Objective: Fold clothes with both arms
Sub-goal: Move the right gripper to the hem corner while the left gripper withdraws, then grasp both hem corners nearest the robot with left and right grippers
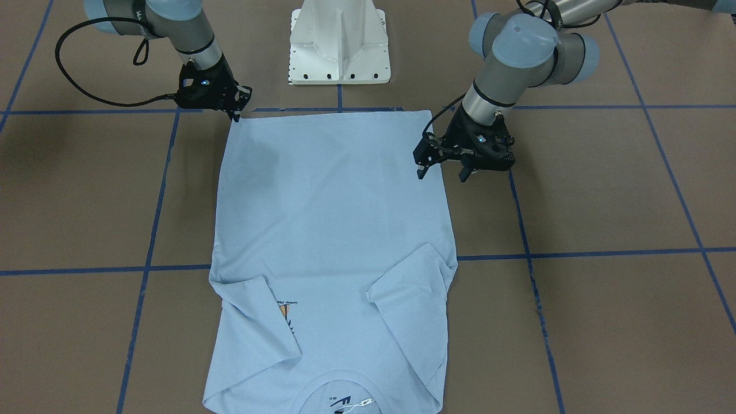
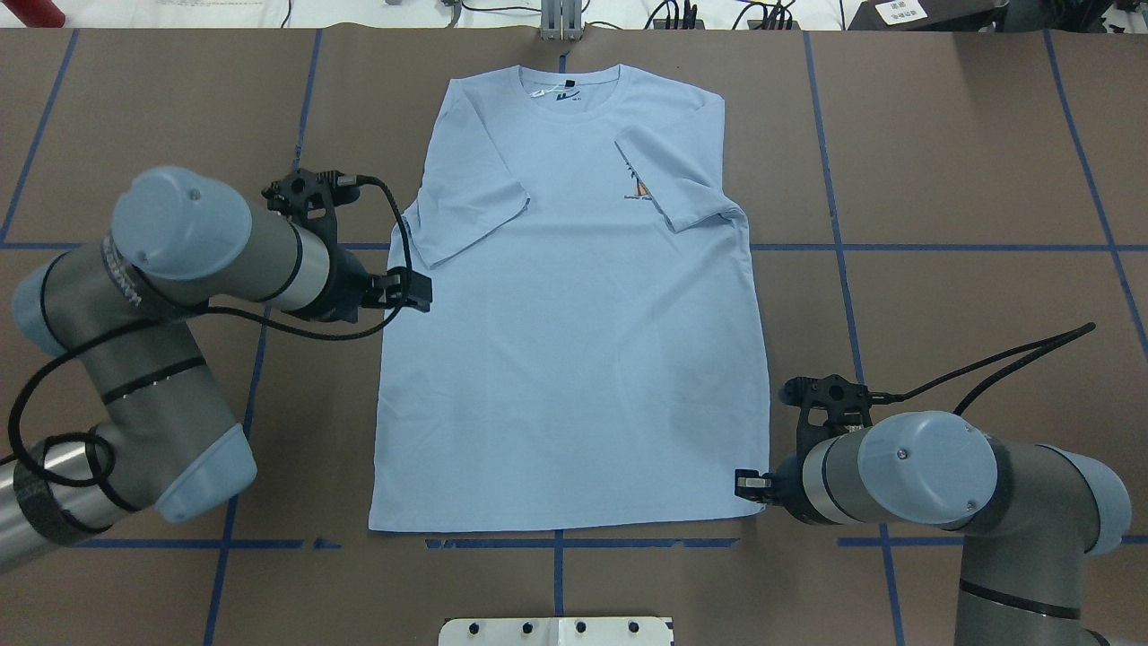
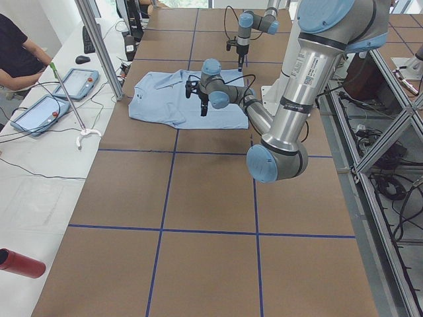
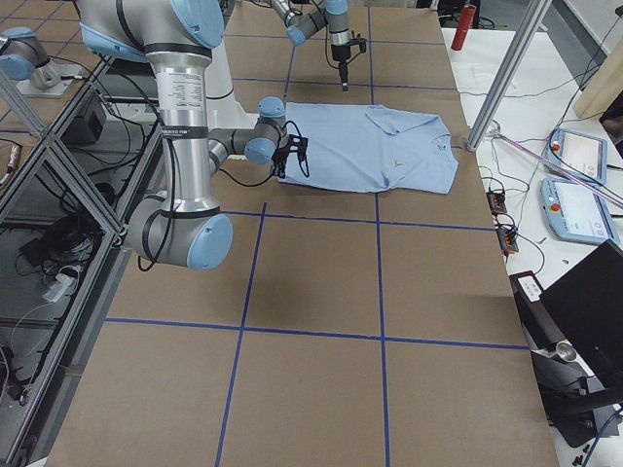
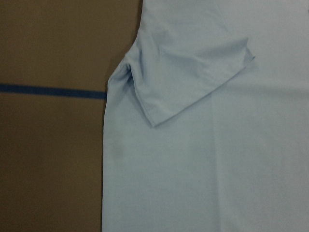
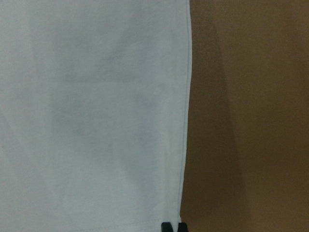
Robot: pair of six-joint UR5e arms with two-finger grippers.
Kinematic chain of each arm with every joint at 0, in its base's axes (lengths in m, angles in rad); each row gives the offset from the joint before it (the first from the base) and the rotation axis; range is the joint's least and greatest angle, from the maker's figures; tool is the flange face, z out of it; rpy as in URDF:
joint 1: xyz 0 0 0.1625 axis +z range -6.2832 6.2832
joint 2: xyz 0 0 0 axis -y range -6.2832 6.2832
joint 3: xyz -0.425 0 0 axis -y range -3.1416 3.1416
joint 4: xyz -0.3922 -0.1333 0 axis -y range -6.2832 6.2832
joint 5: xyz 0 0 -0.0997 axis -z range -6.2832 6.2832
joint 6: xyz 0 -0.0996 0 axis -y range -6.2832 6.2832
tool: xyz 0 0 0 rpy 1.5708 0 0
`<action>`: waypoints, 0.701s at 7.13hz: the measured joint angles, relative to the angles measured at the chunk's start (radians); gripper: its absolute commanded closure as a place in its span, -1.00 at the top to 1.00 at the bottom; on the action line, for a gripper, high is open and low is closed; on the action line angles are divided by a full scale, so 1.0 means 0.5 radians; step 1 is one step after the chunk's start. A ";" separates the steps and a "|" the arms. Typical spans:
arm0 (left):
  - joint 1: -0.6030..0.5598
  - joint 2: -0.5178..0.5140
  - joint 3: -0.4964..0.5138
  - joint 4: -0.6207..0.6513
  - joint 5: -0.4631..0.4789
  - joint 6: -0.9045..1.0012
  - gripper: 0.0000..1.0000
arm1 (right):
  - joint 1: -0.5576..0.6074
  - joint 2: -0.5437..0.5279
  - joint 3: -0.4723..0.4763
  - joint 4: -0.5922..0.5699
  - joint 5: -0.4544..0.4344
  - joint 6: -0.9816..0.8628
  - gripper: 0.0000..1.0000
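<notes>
T-shirt lies flat, face up on the brown table, both sleeves folded inward, with the left gripper spread wide over its side edge and the right gripper pinched narrow on the hem corner nearest the robot.

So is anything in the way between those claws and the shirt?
Nothing visible. The left gripper is open over the side edge of the T-shirt, and the right gripper looks closed on a hem corner.
</notes>
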 measured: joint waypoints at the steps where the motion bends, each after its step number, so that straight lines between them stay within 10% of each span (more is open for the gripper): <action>1: 0.130 0.107 -0.094 0.000 0.064 -0.170 0.99 | 0.007 0.003 0.010 0.001 0.017 0.019 -1.00; 5: 0.586 0.301 -0.280 0.133 0.309 -0.686 0.92 | 0.075 0.002 0.032 0.002 0.104 0.037 -1.00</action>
